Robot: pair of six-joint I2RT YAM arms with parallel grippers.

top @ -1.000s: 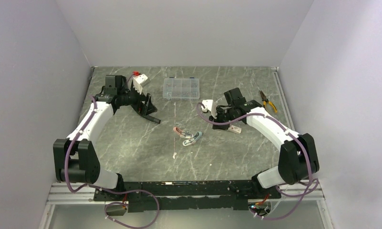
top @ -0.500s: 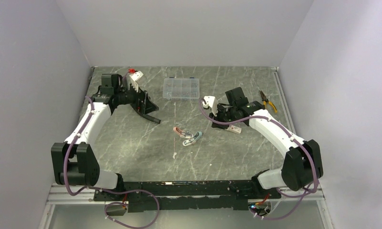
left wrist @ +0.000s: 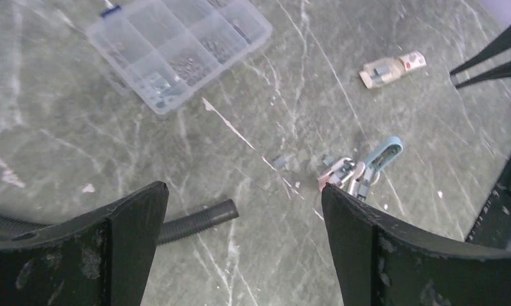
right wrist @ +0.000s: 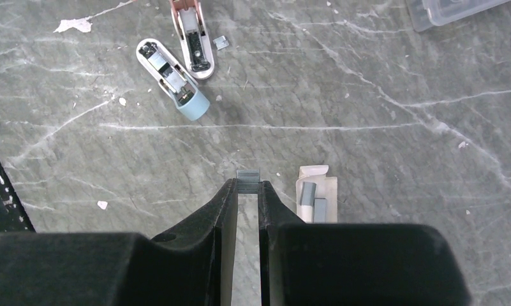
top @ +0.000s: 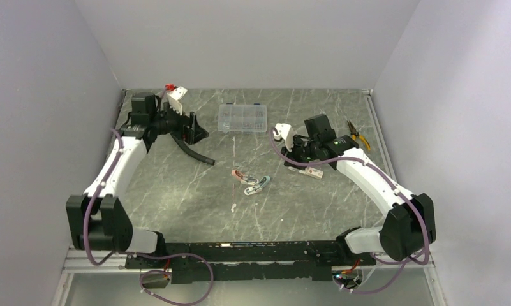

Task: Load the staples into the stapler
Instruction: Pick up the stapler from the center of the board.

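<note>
A short grey strip of staples (right wrist: pixel 247 174) is pinched at the tips of my right gripper (right wrist: pixel 247 185), which is shut on it well above the table. Two mini staplers lie open to its far left, a pink stapler (right wrist: pixel 192 35) and a blue stapler (right wrist: pixel 173 80). In the top view they are the pink stapler (top: pixel 240 174) and the blue stapler (top: pixel 258 185), left of my right gripper (top: pixel 295 160). More staples (right wrist: pixel 309 201) lie in a small white carton (right wrist: pixel 331 191) beside the right finger. My left gripper (left wrist: pixel 243 191) stands open and holds nothing, far back left (top: pixel 192 131).
A clear compartment box (top: pixel 242 118) sits at the back centre. Yellow-handled pliers (top: pixel 358 135) lie at the back right. A black ribbed hose (top: pixel 195 153) runs under the left gripper. One loose staple piece (right wrist: pixel 221 43) lies near the pink stapler.
The left arm has lifted slightly, still open. The right arm has lifted slightly, keeping its grip on the staples.
</note>
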